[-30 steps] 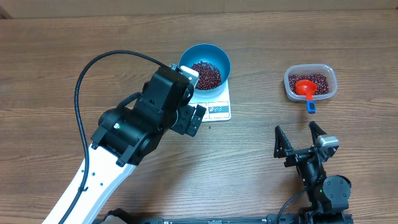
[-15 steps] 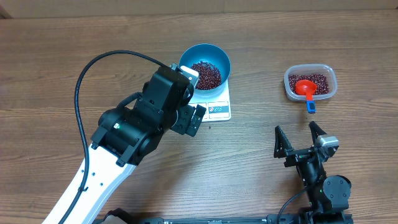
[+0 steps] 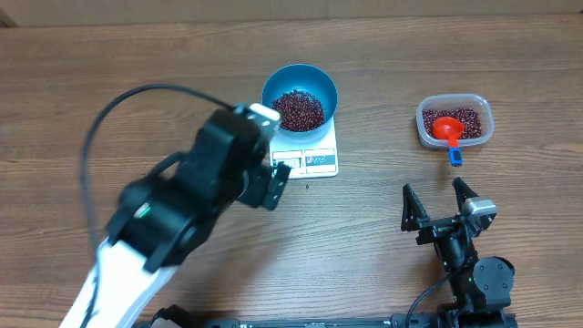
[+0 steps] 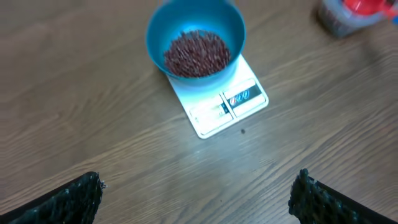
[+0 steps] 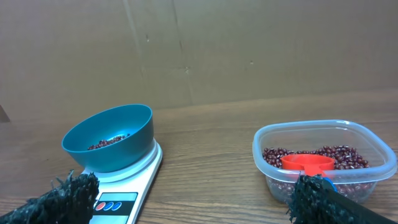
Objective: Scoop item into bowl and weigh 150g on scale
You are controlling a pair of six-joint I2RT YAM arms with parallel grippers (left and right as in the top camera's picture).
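Both spread empty: the left end effector (image 4: 198, 202) is well above the bowl (image 4: 155, 43) and clear of it; the right end effector (image 3: 437, 202) hangs clear.

Your beans (image 3: 300, 109) are dark red-brown, bowl (image 3: 301, 75) bright blue, scale (image 3: 319, 146) white, scoop (image 3: 446, 127) red (blue handle tip), table (image 3: 455, 55) brown wood-grain.

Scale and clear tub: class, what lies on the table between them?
Nothing: the overhead view shows bare wooden table between the scale and the clear tub.
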